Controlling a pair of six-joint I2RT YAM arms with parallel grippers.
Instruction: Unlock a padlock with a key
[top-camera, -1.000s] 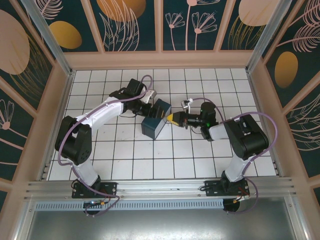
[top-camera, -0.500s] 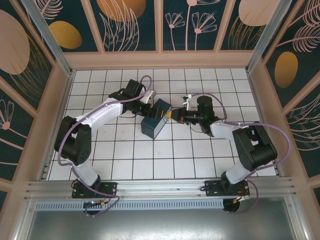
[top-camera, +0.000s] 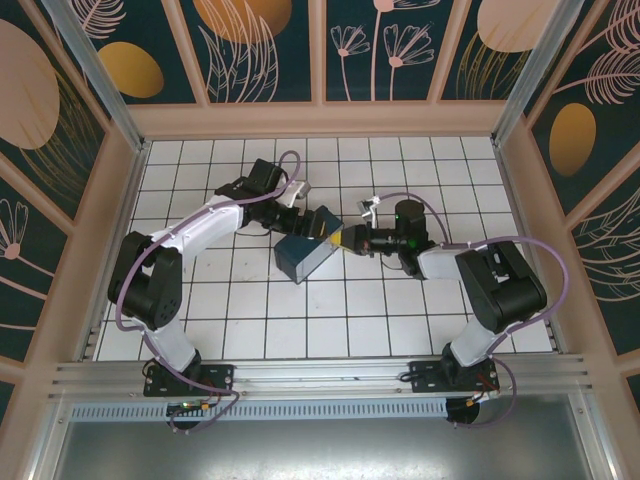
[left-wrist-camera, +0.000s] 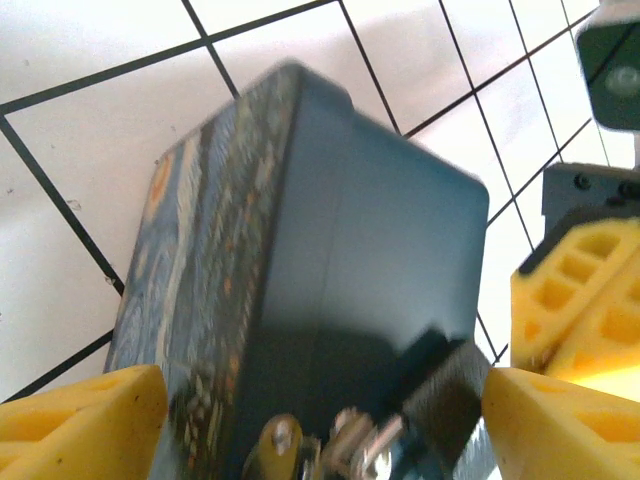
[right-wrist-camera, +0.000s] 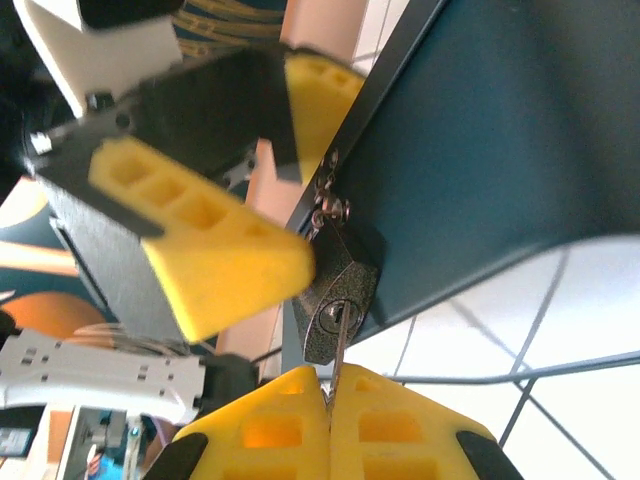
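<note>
Box (left-wrist-camera: 350, 230) is clamped across its width by left gripper (left-wrist-camera: 322, 415) and tilted so the padlock (right-wrist-camera: 335, 305) on its hasp is presented to right gripper (right-wrist-camera: 330, 400). Key (right-wrist-camera: 338, 345) is pinched there, tip seated in the keyway. Box is likely held to resist turning torque.

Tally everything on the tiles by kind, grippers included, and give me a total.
Box: 1
Padlock: 1
Key: 1
Grippers: 2, the left gripper and the right gripper
Total: 5
</note>
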